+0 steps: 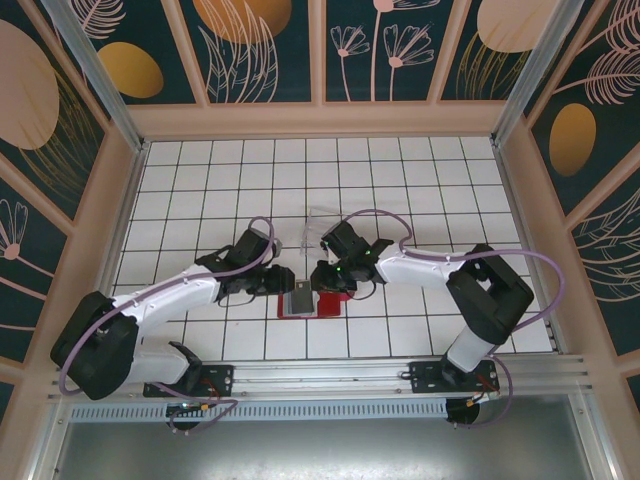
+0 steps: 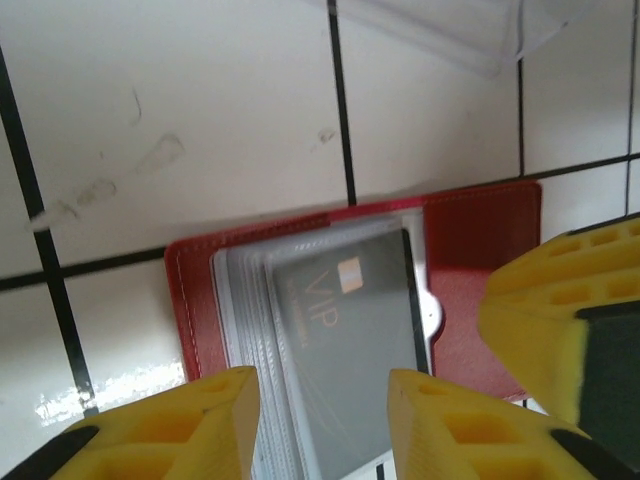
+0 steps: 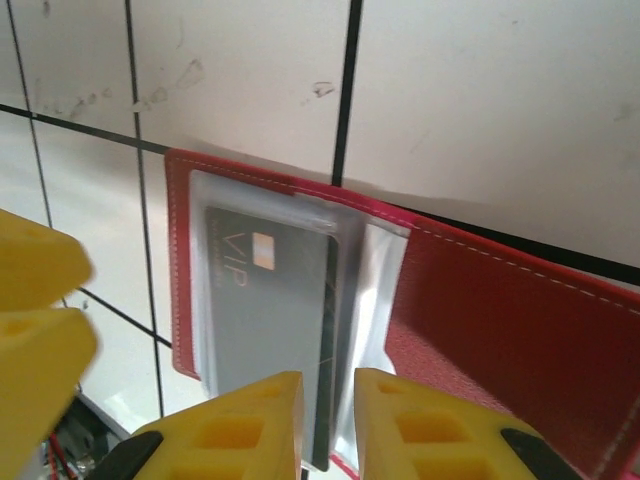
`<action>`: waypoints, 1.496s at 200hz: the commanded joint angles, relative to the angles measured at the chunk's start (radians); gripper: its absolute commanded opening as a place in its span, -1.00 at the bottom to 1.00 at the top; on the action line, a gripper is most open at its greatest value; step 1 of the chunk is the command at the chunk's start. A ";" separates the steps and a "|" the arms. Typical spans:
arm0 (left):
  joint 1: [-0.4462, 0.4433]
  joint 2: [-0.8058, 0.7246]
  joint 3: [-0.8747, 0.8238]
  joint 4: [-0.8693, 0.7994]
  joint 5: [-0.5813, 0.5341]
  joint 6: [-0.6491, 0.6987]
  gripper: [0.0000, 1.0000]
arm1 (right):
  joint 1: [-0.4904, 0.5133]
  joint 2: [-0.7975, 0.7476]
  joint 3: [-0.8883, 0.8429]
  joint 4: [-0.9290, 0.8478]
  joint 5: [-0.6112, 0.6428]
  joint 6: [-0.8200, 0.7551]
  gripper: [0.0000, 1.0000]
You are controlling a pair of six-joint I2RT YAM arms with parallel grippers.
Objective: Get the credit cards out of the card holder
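Note:
The red card holder [image 1: 332, 304] lies open and flat on the white tiles between both arms. Its clear sleeves hold a dark grey credit card [image 2: 350, 330] printed VIP, also seen as the credit card [image 3: 260, 310] in the right wrist view. My left gripper [image 2: 323, 440] stands open, its yellow fingers astride the sleeve stack. Whether they touch it I cannot tell. My right gripper [image 3: 330, 440] is open by a narrow gap, right over the card's right edge and the sleeve mouth. In the top view the left gripper [image 1: 283, 280] and right gripper [image 1: 322, 275] meet over the holder.
A clear plastic box [image 1: 320, 225] sits one tile beyond the holder, its corner [image 2: 450, 30] showing in the left wrist view. The right gripper's finger [image 2: 560, 320] crowds the holder's red flap [image 2: 480, 260]. Wooden walls ring the tiled floor.

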 commanded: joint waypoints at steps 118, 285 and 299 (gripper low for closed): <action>-0.061 0.105 -0.026 0.031 -0.023 -0.084 -0.34 | -0.012 0.066 -0.039 0.096 -0.079 0.015 -0.58; -0.062 0.165 -0.040 0.036 -0.018 -0.068 -0.65 | -0.016 0.110 -0.131 0.289 -0.178 0.069 -0.67; -0.061 0.167 -0.042 0.035 -0.016 -0.067 -0.67 | -0.015 0.114 -0.136 0.296 -0.182 0.073 -0.67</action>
